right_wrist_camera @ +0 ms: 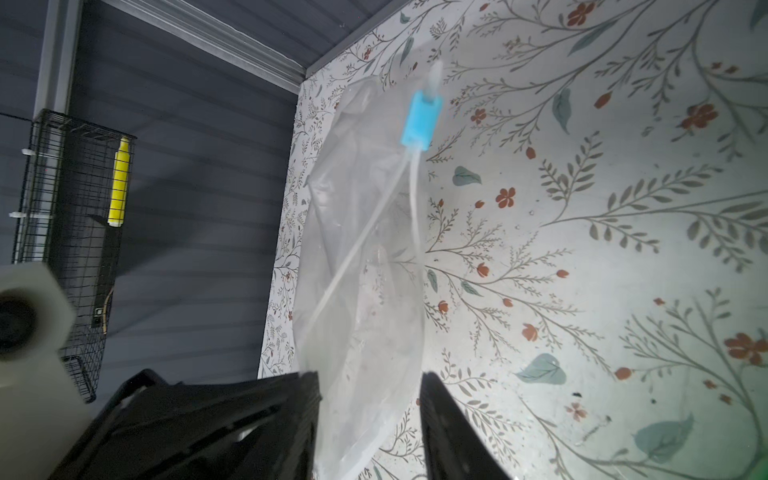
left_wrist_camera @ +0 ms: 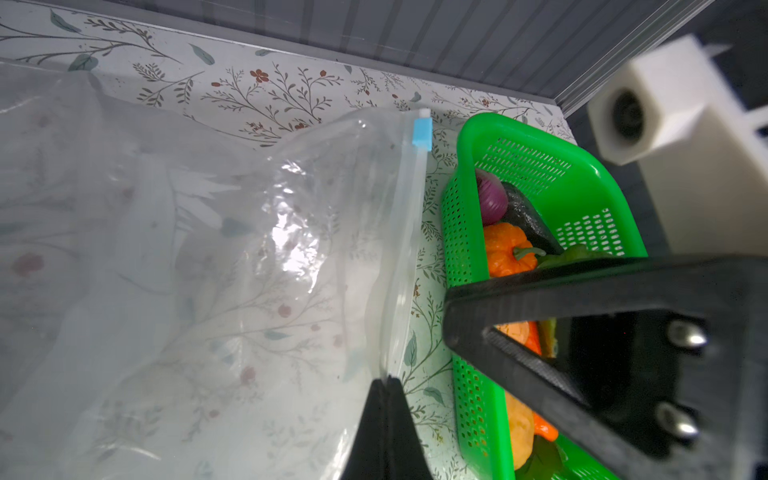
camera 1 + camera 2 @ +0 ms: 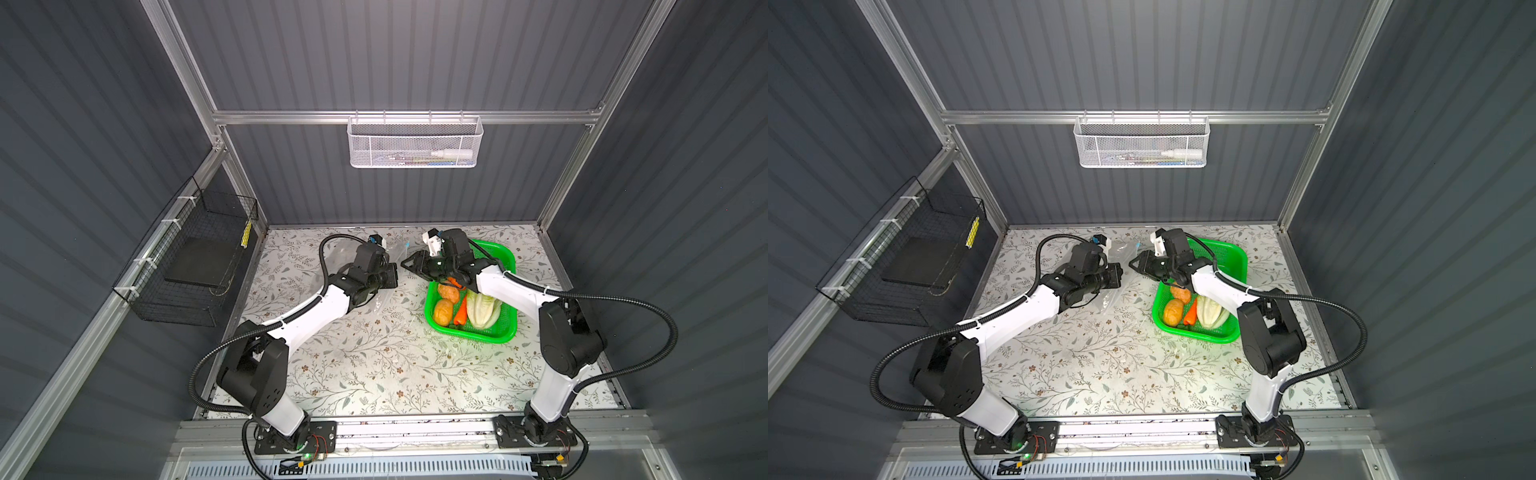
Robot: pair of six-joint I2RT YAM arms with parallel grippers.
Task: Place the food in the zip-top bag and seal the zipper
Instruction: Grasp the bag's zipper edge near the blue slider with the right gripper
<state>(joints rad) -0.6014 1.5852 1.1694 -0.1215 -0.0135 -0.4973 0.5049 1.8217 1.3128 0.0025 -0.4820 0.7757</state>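
Note:
The zip-top bag [image 2: 187,270] lies crinkled and transparent on the floral table, at the back left in both top views [image 3: 338,253]. Its zipper [image 2: 409,232] ends at the light-blue slider [image 2: 422,132] [image 1: 419,120]. My left gripper [image 2: 388,380] [image 3: 395,275] is shut on the bag's mouth edge. My right gripper [image 1: 371,380] [image 3: 402,262] faces it with its jaws apart, and the bag's edge [image 1: 365,291] hangs between them. The food sits in a green basket [image 3: 507,328]: cabbage [image 3: 482,309], carrot [image 3: 460,313], potato [image 3: 443,311], onion [image 2: 492,199], eggplant [image 2: 528,220], pumpkin [image 2: 505,249].
A white mesh basket [image 3: 415,141] hangs on the back wall. A black wire basket [image 3: 187,266] with a yellow marker [image 1: 118,183] hangs on the left wall. The right arm reaches over the green basket's back part.

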